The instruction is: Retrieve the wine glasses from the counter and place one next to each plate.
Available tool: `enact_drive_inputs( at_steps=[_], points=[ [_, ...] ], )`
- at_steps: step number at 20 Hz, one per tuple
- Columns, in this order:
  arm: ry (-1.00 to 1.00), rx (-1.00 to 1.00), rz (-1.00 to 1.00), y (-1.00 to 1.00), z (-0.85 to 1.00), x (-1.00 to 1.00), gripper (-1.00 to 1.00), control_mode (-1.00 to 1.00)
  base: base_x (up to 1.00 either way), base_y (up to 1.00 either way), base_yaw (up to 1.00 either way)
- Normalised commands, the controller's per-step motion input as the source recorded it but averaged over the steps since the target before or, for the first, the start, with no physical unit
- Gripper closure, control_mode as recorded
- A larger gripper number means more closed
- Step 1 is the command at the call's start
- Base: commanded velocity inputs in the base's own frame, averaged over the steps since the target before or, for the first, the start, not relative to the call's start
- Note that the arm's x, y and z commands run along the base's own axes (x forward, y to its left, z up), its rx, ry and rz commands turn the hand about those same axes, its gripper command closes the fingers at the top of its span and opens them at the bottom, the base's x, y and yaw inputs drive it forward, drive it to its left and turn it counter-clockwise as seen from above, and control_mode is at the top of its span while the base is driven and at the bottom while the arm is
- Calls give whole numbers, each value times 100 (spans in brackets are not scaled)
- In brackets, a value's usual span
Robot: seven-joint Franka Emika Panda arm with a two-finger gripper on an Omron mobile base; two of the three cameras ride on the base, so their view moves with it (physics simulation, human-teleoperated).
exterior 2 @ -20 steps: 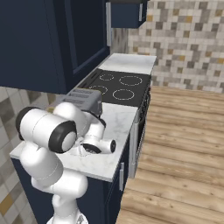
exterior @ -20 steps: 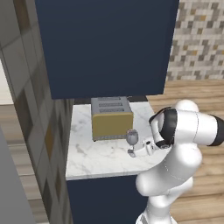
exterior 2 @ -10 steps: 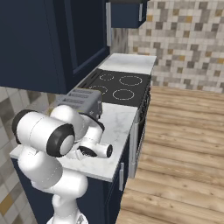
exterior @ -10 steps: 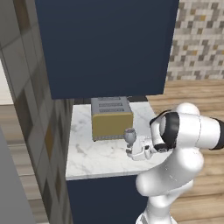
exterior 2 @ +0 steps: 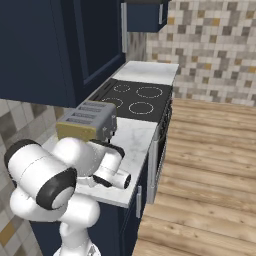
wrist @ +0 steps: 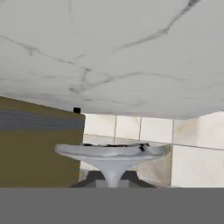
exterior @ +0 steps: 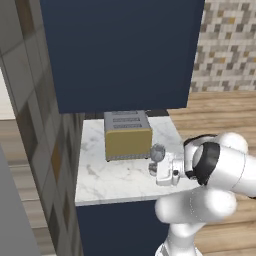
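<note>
1. A wine glass [exterior: 157, 153] is held upright above the marble counter [exterior: 115, 177], just beside the front right corner of the toaster [exterior: 127, 135].
2. In the hand view the glass's round foot [wrist: 112, 151] sits right ahead, with its stem running down between the dark fingertips [wrist: 92, 178].
3. The gripper [exterior: 156, 169] reaches in sideways at stem height, its jaws pressed together around the glass's stem.
4. The toaster, yellow-sided with a grey slotted top, sits at the back of the counter under dark navy cabinets [exterior: 120, 50].
5. A black stovetop [exterior 2: 134, 98] adjoins the counter beyond the toaster.
</note>
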Motion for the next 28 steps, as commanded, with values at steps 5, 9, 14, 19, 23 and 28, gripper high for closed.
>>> enact_drive_inputs(
  at_steps=[5,9,14,19,23,28],
  points=[
    [0,22,2,-35,100,-14,100,-100,0,0,0],
    [5,13,8,-68,100,-47,100,-100,0,0,0],
    [3,11,11,-47,100,-27,100,-100,0,0,0],
    [-3,23,17,-24,99,-4,100,-100,0,0,0],
    [-18,31,17,-38,64,-36,100,-100,0,0,0],
    [-47,5,6,-23,36,-91,100,-100,0,0,0]
  ],
)
